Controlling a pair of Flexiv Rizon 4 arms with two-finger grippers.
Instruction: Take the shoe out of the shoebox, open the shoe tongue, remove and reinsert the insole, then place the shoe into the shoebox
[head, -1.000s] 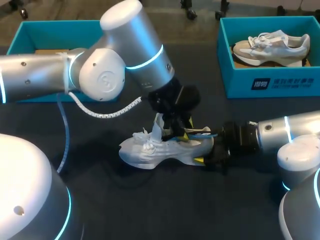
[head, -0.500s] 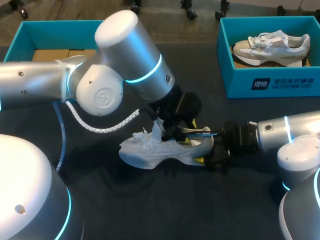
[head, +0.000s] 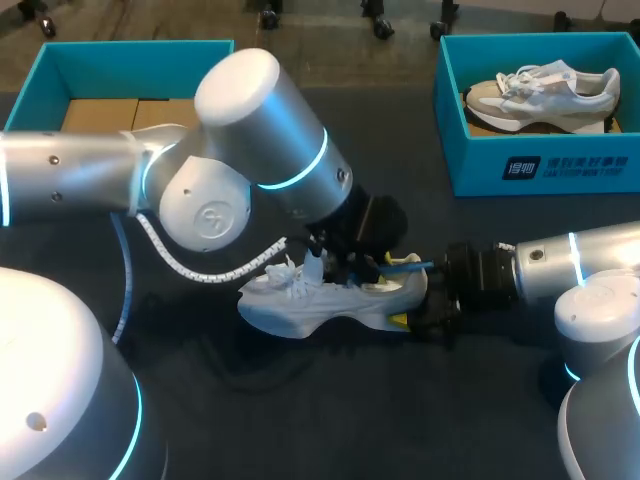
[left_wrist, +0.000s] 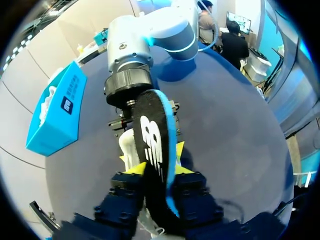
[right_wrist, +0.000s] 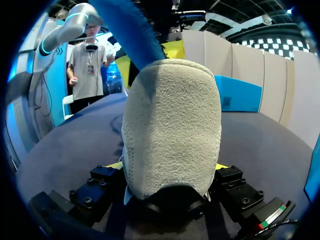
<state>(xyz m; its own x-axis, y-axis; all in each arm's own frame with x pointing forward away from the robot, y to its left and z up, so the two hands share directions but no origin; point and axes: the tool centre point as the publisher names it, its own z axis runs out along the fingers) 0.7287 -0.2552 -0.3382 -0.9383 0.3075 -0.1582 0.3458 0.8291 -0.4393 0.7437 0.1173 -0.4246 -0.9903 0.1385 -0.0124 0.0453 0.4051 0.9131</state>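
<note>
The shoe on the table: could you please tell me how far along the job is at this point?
Done: the shoe is out of the shoebox, lying on the table. In hand: the right gripper clamps its heel; the left gripper holds the insole over the shoe's opening, going out or in I cannot tell. Left: seat the insole, then box the shoe.

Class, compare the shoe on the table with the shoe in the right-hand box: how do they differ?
The table shoe is all white; the boxed shoe is beige and white. The right gripper clamps the table shoe's heel and the left gripper holds an insole at its opening; the boxed shoe lies untouched in its blue shoebox. Both are laced trainers.
</note>
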